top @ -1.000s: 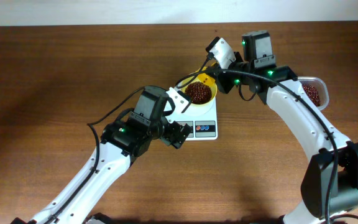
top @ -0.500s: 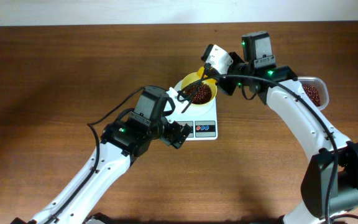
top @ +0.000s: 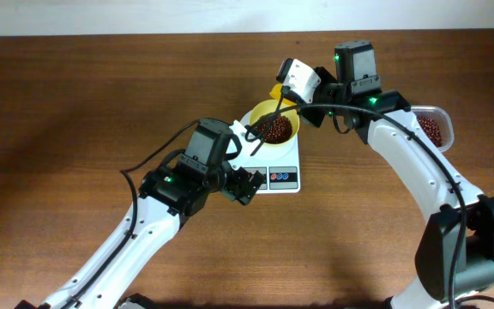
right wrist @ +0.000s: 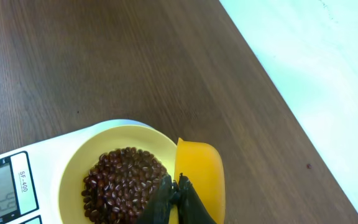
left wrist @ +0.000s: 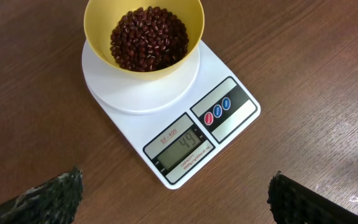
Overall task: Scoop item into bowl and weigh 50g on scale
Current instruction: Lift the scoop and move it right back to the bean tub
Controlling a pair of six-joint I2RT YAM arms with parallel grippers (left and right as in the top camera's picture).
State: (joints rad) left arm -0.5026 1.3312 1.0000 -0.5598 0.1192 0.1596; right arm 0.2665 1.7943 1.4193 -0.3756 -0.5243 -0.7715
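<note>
The pale-yellow bowl [top: 274, 127] sits on the white scale [top: 273, 163] and holds a heap of dark reddish-brown beans [left wrist: 148, 38]. The scale's display [left wrist: 183, 147] reads 49. My right gripper [right wrist: 178, 202] is shut on the handle of the yellow scoop [right wrist: 201, 174], held over the bowl's [right wrist: 73, 168] far rim; in the overhead view it [top: 303, 103] is just beyond the bowl. My left gripper [left wrist: 173, 196] is open and empty, hovering near the scale's [left wrist: 235, 127] front edge; in the overhead view it [top: 245, 184] is left of the scale.
A clear tub [top: 434, 129] with more beans stands at the right, partly hidden by my right arm. The table's far edge meets a white surface [right wrist: 328, 74] beyond the scale.
My right gripper has turned the scoop at the bowl's far rim. The left arm has not moved.
</note>
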